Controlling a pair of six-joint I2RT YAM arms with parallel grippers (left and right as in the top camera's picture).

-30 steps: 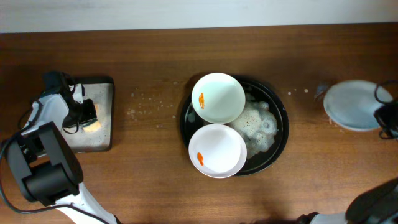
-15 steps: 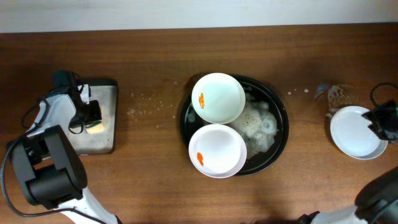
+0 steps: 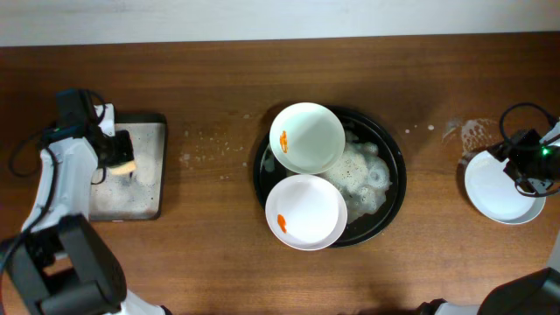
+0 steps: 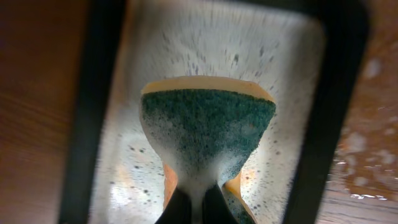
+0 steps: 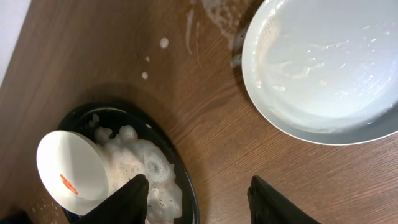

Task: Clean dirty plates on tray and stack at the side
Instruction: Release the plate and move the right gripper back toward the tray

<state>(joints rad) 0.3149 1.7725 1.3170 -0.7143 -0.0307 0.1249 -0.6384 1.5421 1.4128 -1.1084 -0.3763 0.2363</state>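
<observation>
Edge of one soapy plate (image 3: pixel 499 194), right of the tray (image 3: pixel 398 144), is masked by the right gripper (image 3: pixel 518 168), jaws apart. Two smeared plates (image 3: pixel 306 137) (image 3: pixel 306 212) are counted on the tray; one sponge (image 4: pixel 205 127) is clamped by the left gripper (image 4: pixel 191 208).

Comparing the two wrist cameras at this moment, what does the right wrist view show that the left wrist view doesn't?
Right wrist only: a white plate with soapy streaks lying on the table, a dirty plate with an orange smear on the black tray beside foam, and the right gripper, fingers apart and holding nothing. Left wrist only: the left gripper shut on the green-faced sponge above the sudsy grey sponge tray. Both: the brown wooden table and soap residue.
</observation>
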